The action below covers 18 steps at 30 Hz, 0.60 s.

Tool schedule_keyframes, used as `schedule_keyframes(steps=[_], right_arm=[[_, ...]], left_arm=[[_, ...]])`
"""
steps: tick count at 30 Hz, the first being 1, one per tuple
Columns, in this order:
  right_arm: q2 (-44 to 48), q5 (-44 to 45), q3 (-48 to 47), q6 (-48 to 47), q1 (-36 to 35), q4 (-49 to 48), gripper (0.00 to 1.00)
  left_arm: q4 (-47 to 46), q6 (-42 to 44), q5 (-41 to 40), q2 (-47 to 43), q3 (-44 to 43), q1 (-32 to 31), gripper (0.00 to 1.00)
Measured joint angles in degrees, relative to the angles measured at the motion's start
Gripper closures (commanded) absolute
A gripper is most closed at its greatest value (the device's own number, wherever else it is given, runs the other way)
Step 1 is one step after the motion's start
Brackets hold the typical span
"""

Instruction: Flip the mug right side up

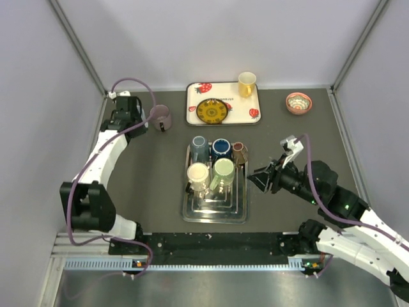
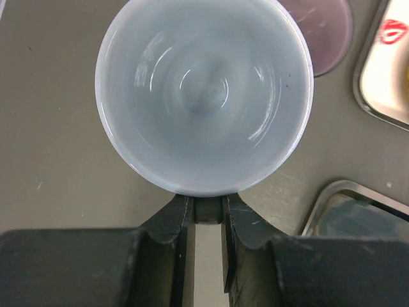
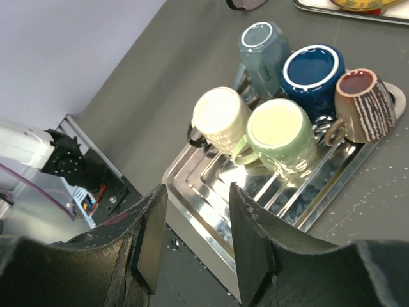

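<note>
The mug (image 1: 161, 118) is at the back left of the dark table, mouth facing up. In the left wrist view I look straight down into its pale glossy inside (image 2: 204, 96). My left gripper (image 2: 206, 212) is shut on the mug's dark handle, which is pinched between the two fingertips just below the rim. From above, the left gripper (image 1: 149, 117) sits on the mug's left side. My right gripper (image 3: 192, 246) hangs open with nothing between its fingers, just right of the metal drying tray (image 1: 241, 211) and far from the mug.
The drying tray (image 3: 192, 185) holds several mugs, most of them upside down. A strawberry-print tray (image 1: 193, 115) at the back carries a patterned plate (image 1: 212, 110) and a yellow mug (image 1: 246, 83). A small bowl (image 1: 298, 102) sits back right. Grey walls close in both sides.
</note>
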<state>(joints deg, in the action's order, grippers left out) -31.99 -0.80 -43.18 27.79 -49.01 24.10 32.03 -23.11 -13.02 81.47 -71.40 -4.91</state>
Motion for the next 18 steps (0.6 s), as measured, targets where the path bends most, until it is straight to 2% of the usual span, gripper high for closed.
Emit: schedule_keyframes(steps=[8,18], right_arm=[[0.0,3.2,-0.1,-2.2,0.0,2.9,0.55],[-2.4,5.9,-2.9,-4.3,0.0,3.6,0.54]], left_arm=[[-0.8,0.8,2.0,11.9,-1.8,5.3,1.0],[-1.3,0.7,4.6,20.5,-7.7,6.1,1.0]])
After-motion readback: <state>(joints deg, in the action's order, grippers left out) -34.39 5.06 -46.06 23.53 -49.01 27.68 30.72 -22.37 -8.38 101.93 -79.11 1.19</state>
